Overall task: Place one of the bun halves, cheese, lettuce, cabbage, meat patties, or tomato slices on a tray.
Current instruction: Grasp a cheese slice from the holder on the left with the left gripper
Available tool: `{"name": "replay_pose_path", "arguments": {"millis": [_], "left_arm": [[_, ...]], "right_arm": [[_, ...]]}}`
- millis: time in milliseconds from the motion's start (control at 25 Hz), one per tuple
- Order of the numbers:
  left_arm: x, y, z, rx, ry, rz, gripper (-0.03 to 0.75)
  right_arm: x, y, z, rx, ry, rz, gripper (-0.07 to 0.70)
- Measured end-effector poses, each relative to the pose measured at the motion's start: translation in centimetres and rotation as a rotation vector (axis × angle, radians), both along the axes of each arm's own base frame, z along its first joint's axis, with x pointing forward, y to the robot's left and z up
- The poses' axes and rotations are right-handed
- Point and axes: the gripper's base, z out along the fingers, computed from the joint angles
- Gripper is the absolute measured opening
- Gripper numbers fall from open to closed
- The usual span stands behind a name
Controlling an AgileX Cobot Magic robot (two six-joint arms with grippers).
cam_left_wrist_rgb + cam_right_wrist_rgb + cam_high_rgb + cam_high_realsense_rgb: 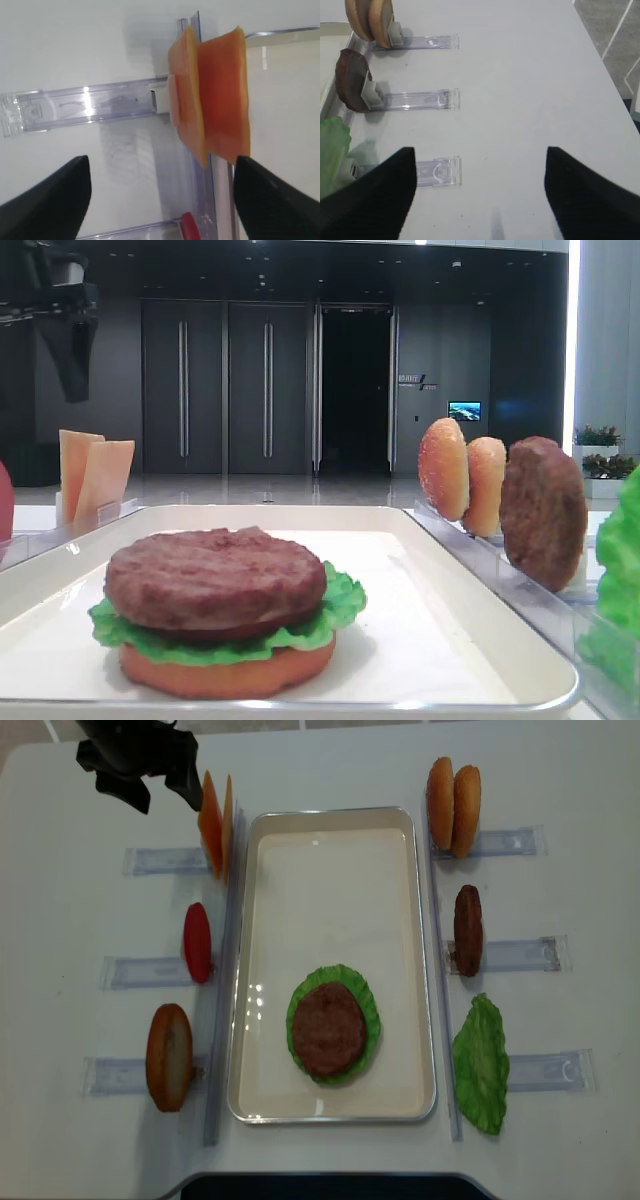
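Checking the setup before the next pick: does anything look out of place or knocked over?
Nothing stands out. The cheese, tomato slice and bun halves stand upright in their racks; the patty sits centred on lettuce in the tray.

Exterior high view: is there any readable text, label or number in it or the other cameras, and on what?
No text can be read in any view.
Wall sign beside the dark doorway: lettering too small and blurred to read.
Small lit screen on the same wall: too small to read.
The tray, clear racks and cheese carry no labels.
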Motion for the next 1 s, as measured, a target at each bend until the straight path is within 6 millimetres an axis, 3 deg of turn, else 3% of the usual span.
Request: {"name": "replay_pose_path", "arguments": {"millis": [600, 1000], "left_arm": [[-0.2, -4.2, 0.2, -0.06, -0.034, 0.036, 0.692], [-0.5, -6.0, 0.3, -0.097, -0.043, 0.032, 0.692]], "right_arm": [[0.0, 0.0, 0.0, 0.0, 0.0, 0.0, 0.535], [0.0, 0.0, 0.0, 0.0, 0.0, 0.0, 0.535]]}}
